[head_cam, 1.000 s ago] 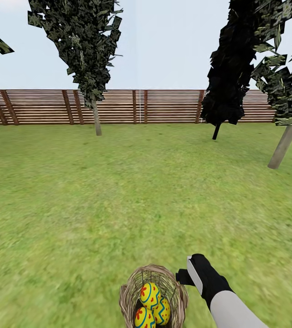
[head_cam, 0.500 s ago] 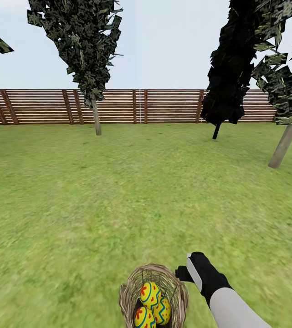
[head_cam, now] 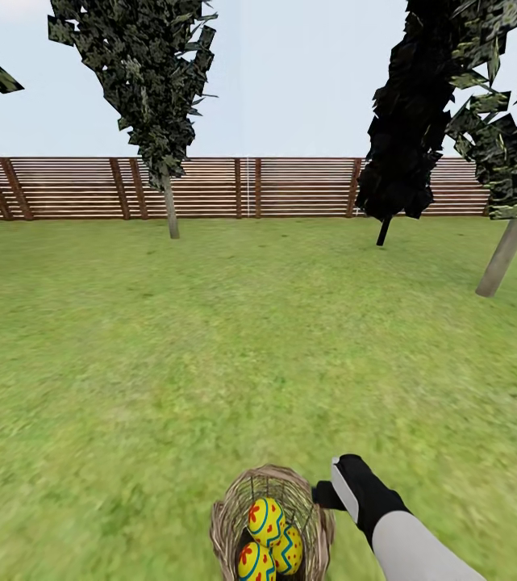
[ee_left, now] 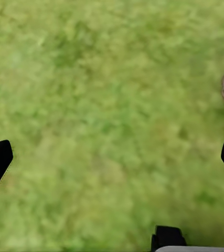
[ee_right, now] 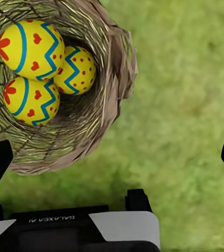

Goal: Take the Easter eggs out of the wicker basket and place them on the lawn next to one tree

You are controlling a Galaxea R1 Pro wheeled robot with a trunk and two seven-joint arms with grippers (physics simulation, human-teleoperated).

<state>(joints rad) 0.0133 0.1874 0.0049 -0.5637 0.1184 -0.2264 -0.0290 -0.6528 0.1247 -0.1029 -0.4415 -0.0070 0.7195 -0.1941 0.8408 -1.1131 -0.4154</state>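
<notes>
Sitting on the grass (head_cam: 210, 355) is the brown basket (head_cam: 227, 516), with all three yellow eggs (head_cam: 265, 520) still inside (they are packed close and touch each other). The right gripper (ee_right: 112, 157) hangs just beside the basket's rim, fingers spread wide and holding nothing. The left gripper (ee_left: 112, 157) is wide open too, over bare grass, with the basket's edge near one finger. Two pale-trunked trees (head_cam: 500, 258) stand far off near the wooden fence (head_cam: 290, 187).
</notes>
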